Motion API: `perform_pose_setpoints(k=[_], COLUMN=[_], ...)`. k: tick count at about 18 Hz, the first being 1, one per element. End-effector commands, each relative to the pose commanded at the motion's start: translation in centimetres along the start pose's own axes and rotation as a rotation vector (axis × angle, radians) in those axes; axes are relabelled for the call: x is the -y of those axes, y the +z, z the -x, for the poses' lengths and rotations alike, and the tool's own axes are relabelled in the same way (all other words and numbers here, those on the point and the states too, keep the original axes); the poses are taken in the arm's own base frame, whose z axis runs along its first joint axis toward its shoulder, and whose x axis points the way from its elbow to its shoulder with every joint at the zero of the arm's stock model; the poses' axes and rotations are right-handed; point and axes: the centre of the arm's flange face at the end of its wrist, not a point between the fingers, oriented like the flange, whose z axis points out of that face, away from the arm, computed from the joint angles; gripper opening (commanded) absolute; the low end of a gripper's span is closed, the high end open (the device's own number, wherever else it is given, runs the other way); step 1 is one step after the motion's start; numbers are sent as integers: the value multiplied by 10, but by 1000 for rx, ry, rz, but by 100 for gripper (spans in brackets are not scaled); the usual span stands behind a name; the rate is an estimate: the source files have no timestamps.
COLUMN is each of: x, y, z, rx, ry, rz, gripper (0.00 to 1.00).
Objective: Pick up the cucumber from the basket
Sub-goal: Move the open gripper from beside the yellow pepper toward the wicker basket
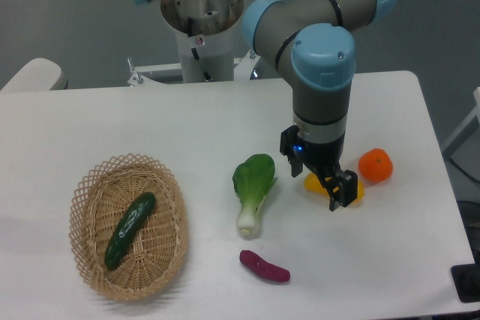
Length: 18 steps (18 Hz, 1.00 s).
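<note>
Slim glossy dark green cucumber (130, 230) lies inside the oval tan woven wicker basket (88, 189), far left of the white table (150, 125). Not yet picked. Two-finger gripper (336, 185) hangs over the right side of the table, well apart from it; the cucumber sits at about 9 o'clock from the gripper, slightly toward 8. Long axis runs 1 o'clock to 7 o'clock, upper end towards the back wall, lower end near the front wall.

Fingers look a little apart with nothing between them, but the angle is poor, so cannot tell for sure.

Yellow item (315, 183) is partly hidden behind the gripper; round orange fruit (376, 165) just to its 3 o'clock. Pale-stalked leafy bok choy (252, 189) lies between gripper and basket, small purple sweet potato (264, 266) at 7 o'clock. Judgement: a low sweep left would clip the bok choy; go over it, then turn the wrist to close across the cucumber's axis.
</note>
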Motion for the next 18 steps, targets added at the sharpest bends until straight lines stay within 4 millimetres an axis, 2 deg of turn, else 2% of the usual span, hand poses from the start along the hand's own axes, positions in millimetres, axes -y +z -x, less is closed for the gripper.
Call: perform_pose_setpoints(k=[7, 10, 14, 16, 18], x=[5, 7, 9, 10, 16], y=[0, 12, 24, 28, 41], z=[-1, -1, -3, -4, -8], rx=[1, -31, -49, -58, -73], ry=[-6, -26, -167, -182, -171], rz=[-15, -91, -84, -85, -77], gripper=[100, 100, 100, 100, 100])
